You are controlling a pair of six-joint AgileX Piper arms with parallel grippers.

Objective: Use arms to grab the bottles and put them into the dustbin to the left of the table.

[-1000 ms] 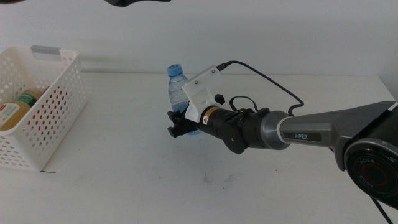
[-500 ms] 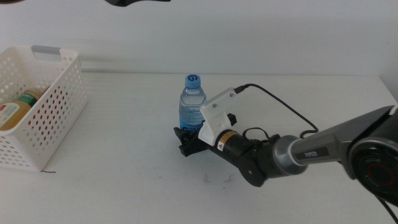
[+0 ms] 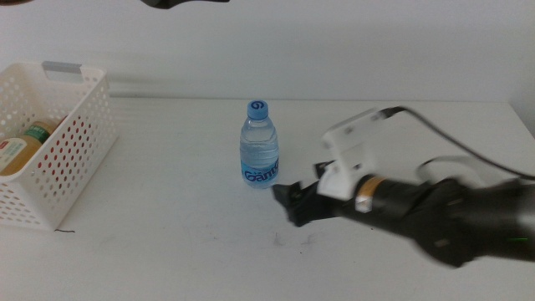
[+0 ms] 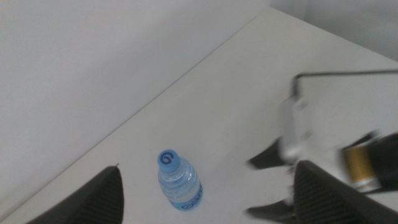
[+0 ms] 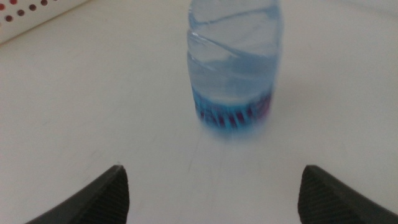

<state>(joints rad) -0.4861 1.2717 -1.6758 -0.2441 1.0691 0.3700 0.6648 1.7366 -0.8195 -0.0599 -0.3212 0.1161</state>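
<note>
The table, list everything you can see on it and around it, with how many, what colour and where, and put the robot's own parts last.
water bottle: one, clear with blue cap and label, upright mid-table, nothing touching it.
dustbin: one, white perforated basket, at the table's left side.
yellow-liquid bottle: one, green neck band, lying inside the dustbin.
table: one, white.
right gripper: one, dark fingers open, just right of the water bottle, apart from it.
left gripper: one, dark fingers open, above the table, empty.

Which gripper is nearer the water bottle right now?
Right. The right gripper hovers above the table just beside the upright water bottle, jaws open, not touching it. The left gripper hangs high above, looking down on the bottle from a distance.
</note>
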